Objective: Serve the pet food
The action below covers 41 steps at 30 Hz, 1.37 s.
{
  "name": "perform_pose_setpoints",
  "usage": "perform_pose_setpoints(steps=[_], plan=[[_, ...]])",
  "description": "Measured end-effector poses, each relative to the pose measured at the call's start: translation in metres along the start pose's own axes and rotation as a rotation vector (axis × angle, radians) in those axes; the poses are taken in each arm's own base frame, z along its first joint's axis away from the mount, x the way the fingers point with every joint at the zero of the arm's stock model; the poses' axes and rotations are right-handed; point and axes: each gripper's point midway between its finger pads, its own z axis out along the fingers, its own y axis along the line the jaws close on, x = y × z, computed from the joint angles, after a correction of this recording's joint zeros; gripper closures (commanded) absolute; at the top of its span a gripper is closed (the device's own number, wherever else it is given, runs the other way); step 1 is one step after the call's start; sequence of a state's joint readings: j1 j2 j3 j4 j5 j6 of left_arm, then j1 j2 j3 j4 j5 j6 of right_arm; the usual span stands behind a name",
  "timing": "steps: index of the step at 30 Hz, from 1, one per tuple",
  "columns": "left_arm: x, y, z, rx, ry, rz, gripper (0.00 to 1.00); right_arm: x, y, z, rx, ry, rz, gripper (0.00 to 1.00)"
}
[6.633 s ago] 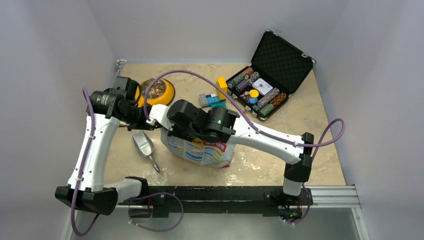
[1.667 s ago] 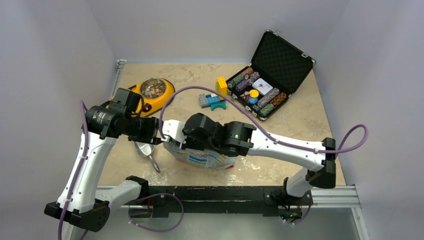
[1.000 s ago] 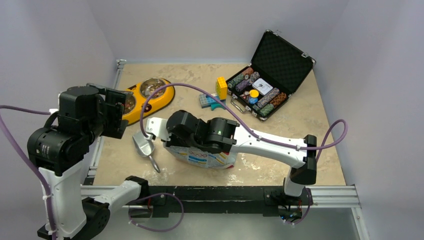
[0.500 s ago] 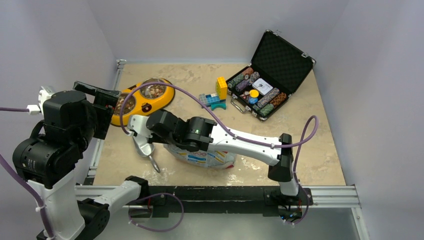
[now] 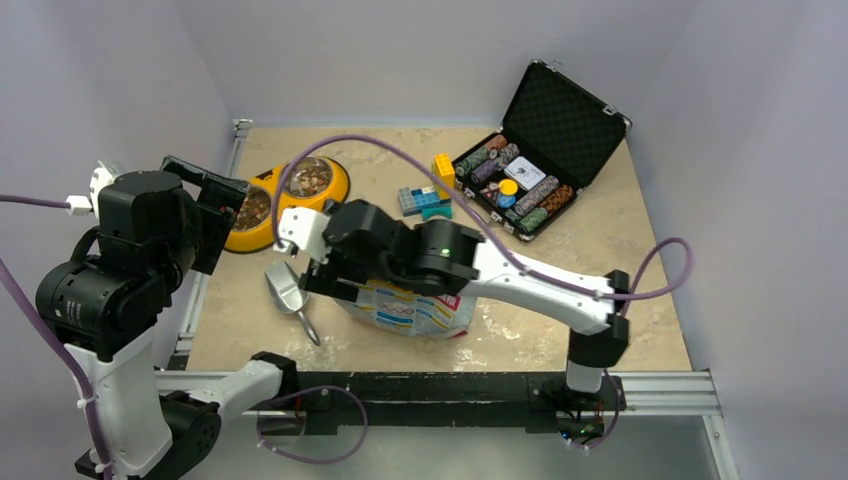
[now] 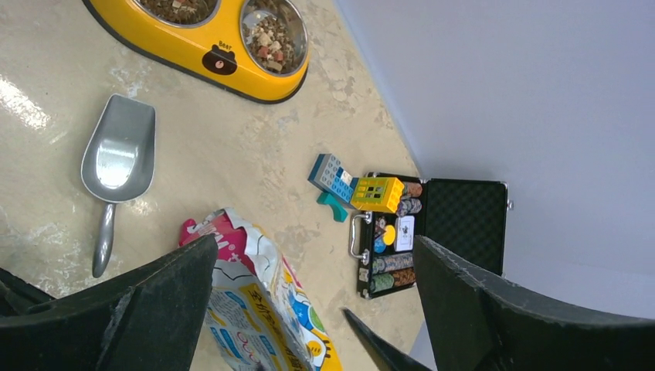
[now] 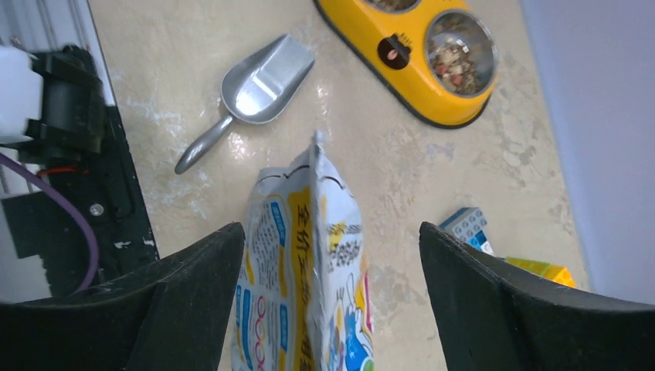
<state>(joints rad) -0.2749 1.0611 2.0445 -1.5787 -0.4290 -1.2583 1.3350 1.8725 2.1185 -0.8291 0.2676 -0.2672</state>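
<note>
Pet food (image 5: 312, 178) fills both cups of the yellow double bowl (image 5: 290, 205) at the back left; the kibble (image 7: 456, 54) also shows in the right wrist view. The glossy food bag (image 5: 410, 305) sits mid-table under my right arm. My right gripper (image 5: 318, 280) hangs open above the bag (image 7: 309, 255); the bag's top edge lies between the jaws without touching them. My left gripper (image 5: 215, 215) is raised high at the left, open and empty. From there it looks down on the bowl (image 6: 232, 69), the bag (image 6: 255, 294) and a metal scoop (image 6: 116, 162).
The empty scoop (image 5: 288, 293) lies on the table left of the bag, handle toward the near edge. Blue and yellow toy bricks (image 5: 430, 190) sit behind the bag. An open black case of poker chips (image 5: 530, 180) stands at the back right. Walls enclose the table.
My right gripper has gone from shut to open and drawn back from the scoop side to above the bag. The left arm rose from beside the right gripper earlier and now barely moves.
</note>
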Motion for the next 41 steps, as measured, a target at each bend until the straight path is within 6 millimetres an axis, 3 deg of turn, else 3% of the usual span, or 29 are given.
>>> perform_pose_setpoints(steps=[3, 6, 9, 12, 15, 18, 21, 25, 30, 35, 38, 41], plan=[[0.003, -0.001, 0.0, 0.006, 0.019, 0.021, 0.0, -0.017, -0.019, -0.048, 0.032, -0.079, 0.056, 0.12], [0.01, 0.002, -0.003, 0.027, 0.047, 0.046, 0.0, -0.026, -0.045, -0.109, 0.099, -0.173, 0.137, 0.09], [0.02, 0.004, -0.006, 0.074, 0.088, 0.058, 0.0, -0.018, -0.073, -0.167, 0.178, -0.244, 0.26, 0.07], [0.029, -0.002, -0.008, 0.125, 0.128, 0.056, 0.0, 0.009, -0.105, -0.21, 0.276, -0.273, 0.432, 0.06], [0.037, -0.016, -0.006, 0.178, 0.172, 0.07, 0.01, 0.05, -0.13, -0.233, 0.394, -0.248, 0.574, 0.03], [0.048, -0.034, -0.002, 0.241, 0.225, 0.091, 0.02, 0.093, -0.137, -0.251, 0.503, -0.199, 0.655, 0.01], [0.056, -0.05, 0.001, 0.304, 0.266, 0.119, 0.03, 0.116, -0.142, -0.27, 0.586, -0.186, 0.696, 0.01], [0.057, -0.074, -0.001, 0.396, 0.281, 0.175, 0.03, 0.136, -0.164, -0.312, 0.782, -0.228, 0.759, 0.01], [0.031, -0.116, -0.02, 0.54, 0.188, 0.27, 0.03, 0.137, -0.197, -0.384, 1.005, -0.409, 0.793, 0.01], [-0.007, -0.127, -0.049, 0.63, 0.008, 0.344, 0.05, 0.135, -0.22, -0.442, 1.195, -0.568, 0.794, 0.01], [-0.022, -0.12, -0.064, 0.646, -0.075, 0.367, 0.06, 0.129, -0.228, -0.448, 1.262, -0.559, 0.779, 0.01], [-0.033, -0.112, -0.077, 0.657, -0.133, 0.381, 0.06, 0.126, -0.232, -0.434, 1.303, -0.488, 0.765, 0.01]])
